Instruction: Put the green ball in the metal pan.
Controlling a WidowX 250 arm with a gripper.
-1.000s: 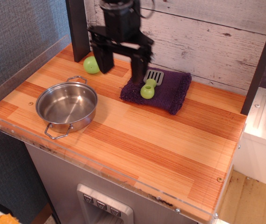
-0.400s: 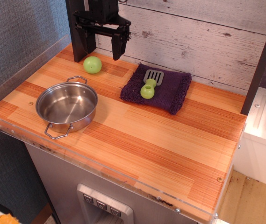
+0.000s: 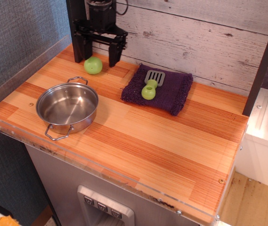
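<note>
One small, smooth lime-green ball point(image 3: 93, 65) sits on the striped wooden countertop point(image 3: 162, 136) near the back left corner, close to the whitewashed plank wall point(image 3: 204, 37) and just in front of a dark upright post point(image 3: 77, 33). Directly above and slightly behind it hangs the black robot gripper point(image 3: 98, 52), its two dark fingers point(image 3: 114, 52) pointing down and spread apart — one falls to the left of the ball, the other to the right, with the ball sitting low between them. The jaws are released; neither finger appears to touch the ball, though how high the tips are above the wood is hard to judge from this angle.

The round, shallow stainless-steel pan point(image 3: 67, 108) with two wire loop handles rests nearer the front left of the counter, well apart from the ball, and its shiny bowl holds nothing. One handle points toward the back, the other toward the front edge.

To the right of the ball, a folded dark purple cloth point(image 3: 171, 92) lies against the wall. On it rests a grey slotted spatula point(image 3: 154, 77) with a green knob-ended handle — the knob faces the front of the counter. A clear plastic rim point(image 3: 11, 80) runs along the left and front edges of the counter
</note>
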